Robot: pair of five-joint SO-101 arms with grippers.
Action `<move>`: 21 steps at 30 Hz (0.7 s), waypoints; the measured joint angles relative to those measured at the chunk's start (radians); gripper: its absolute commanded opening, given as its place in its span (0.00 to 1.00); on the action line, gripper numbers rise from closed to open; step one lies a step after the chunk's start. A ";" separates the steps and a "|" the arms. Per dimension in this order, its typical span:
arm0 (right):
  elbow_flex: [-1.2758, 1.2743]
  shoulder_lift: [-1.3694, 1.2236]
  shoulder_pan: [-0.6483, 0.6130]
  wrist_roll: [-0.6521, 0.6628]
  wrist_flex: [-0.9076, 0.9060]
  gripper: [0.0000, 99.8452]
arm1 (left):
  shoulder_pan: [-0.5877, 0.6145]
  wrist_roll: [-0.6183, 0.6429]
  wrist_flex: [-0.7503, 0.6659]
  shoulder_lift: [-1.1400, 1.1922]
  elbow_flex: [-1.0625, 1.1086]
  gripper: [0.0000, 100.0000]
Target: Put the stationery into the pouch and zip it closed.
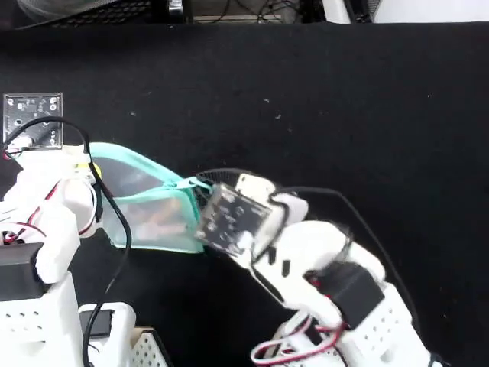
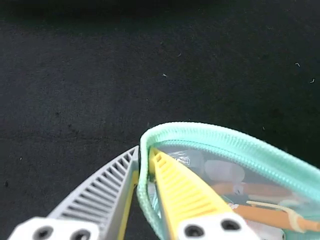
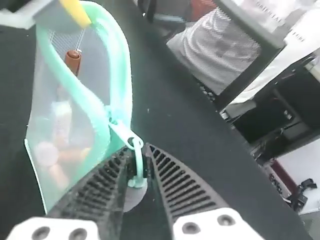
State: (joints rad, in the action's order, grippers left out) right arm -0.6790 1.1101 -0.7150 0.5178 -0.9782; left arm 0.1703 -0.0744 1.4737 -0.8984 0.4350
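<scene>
A clear mesh pouch (image 1: 149, 206) with a mint-green zipper edge is held up over the left of the black table. Stationery shows inside it: an orange pen (image 2: 260, 189) and pale pieces. My left gripper (image 2: 144, 167) is shut on the pouch's end rim (image 2: 145, 150), one yellow finger inside and the grey one outside. My right gripper (image 3: 142, 172) is shut on the zipper pull (image 3: 135, 160) at the pouch's other end; the black fingers pinch the mint tab. The zipper (image 3: 117, 75) stands open along most of its length. A brown pen tip (image 3: 73, 59) shows through the mesh.
The small square circuit board of my left wrist camera is at the far left. The black table cloth (image 1: 328, 107) stretches wide behind and to the right of the pouch. Both arm bases (image 1: 46, 321) crowd the near edge. A chair stands beyond the table.
</scene>
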 measured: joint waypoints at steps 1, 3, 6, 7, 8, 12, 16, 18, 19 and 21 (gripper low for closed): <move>0.017 -0.018 0.000 0.000 0.000 0.01 | 0.000 0.002 0.003 0.000 0.000 0.15; 0.064 -0.063 0.000 0.000 0.000 0.01 | 0.005 0.038 0.020 0.000 -0.003 0.20; 0.133 -0.133 0.005 0.002 0.000 0.01 | 0.005 0.126 0.058 0.015 -0.009 0.22; 0.155 -0.153 0.005 0.002 0.000 0.01 | 0.006 0.146 0.069 0.018 -0.012 0.22; 0.175 -0.173 0.005 0.002 0.000 0.01 | 0.008 0.160 0.074 0.020 -0.017 0.22; 0.256 -0.210 0.003 0.002 -0.015 0.01 | 0.008 0.181 0.097 0.034 -0.057 0.22; 0.287 -0.221 -0.002 0.002 -0.037 0.01 | 0.008 0.184 0.155 0.026 -0.120 0.22; 0.287 -0.232 -0.002 0.002 -0.038 0.01 | 0.008 0.181 0.173 0.002 -0.170 0.22; 0.290 -0.238 -0.002 0.002 -0.041 0.01 | 0.006 0.184 0.180 -0.015 -0.196 0.22; 0.295 -0.252 -0.002 0.002 -0.041 0.01 | 0.005 0.183 0.183 -0.080 -0.256 0.23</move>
State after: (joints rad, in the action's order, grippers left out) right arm -0.3844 0.8585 -0.7165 0.5194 -1.0196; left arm 0.1749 0.1082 1.6563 -0.9782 0.1788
